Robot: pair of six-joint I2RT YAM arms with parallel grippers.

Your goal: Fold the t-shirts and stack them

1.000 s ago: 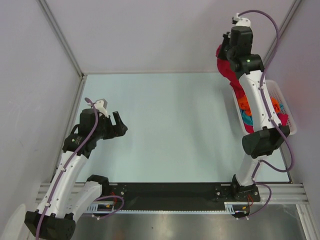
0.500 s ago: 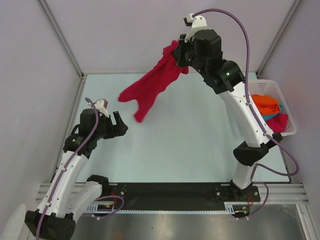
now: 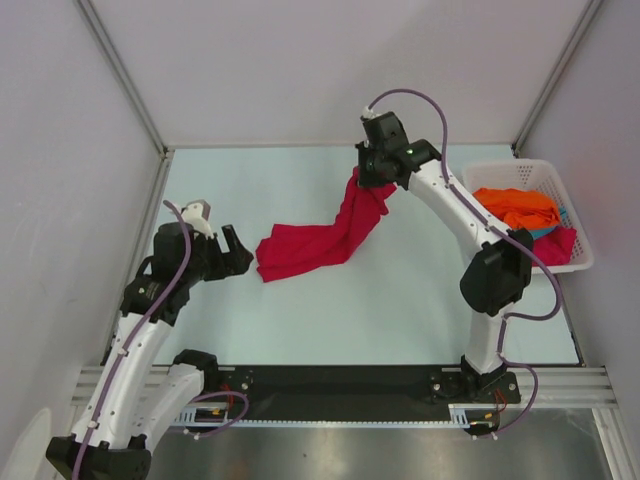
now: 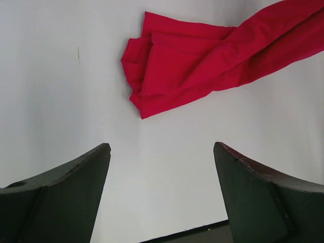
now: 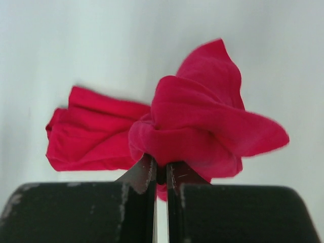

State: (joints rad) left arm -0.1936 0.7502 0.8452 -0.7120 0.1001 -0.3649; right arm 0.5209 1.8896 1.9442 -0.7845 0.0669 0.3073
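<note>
Red t-shirt (image 3: 318,243): located on the worktop (image 3: 400,310), around the centre and slightly toward the far side. Laid out as a long, bunched band, running from a crumpled end at left of centre up to a raised end at far right of centre. Left end resting on the worktop in loose folds. Right end lifted clear of the surface. Not folded, not stacked.

Right end effector (image 3: 366,180): closed narrow on the raised end of the red t-shirt. In the right wrist view, fingers almost touching, with a wad of red cloth pinched between them and bulging above the tips. Arm reaching from the near right base toward the far centre.

Left end effector (image 3: 238,252): spread wide, holding nothing. Positioned at the left of the worktop, pointed right toward the crumpled end of the red t-shirt; near it, but apart. In the left wrist view, one finger at each bottom corner, bare worktop between them, cloth end lying beyond the tips.

Basket (image 3: 520,163): white, slatted, at the far right edge of the worktop, well apart from the red t-shirt. Holds an orange t-shirt (image 3: 515,205), crumpled, on top at the far side. Holds a teal t-shirt (image 3: 560,214), visible only as a thin strip just beside the orange one. Holds a second red cloth (image 3: 560,245) at the near right corner, against the rim; type of garment cannot be told.
</note>
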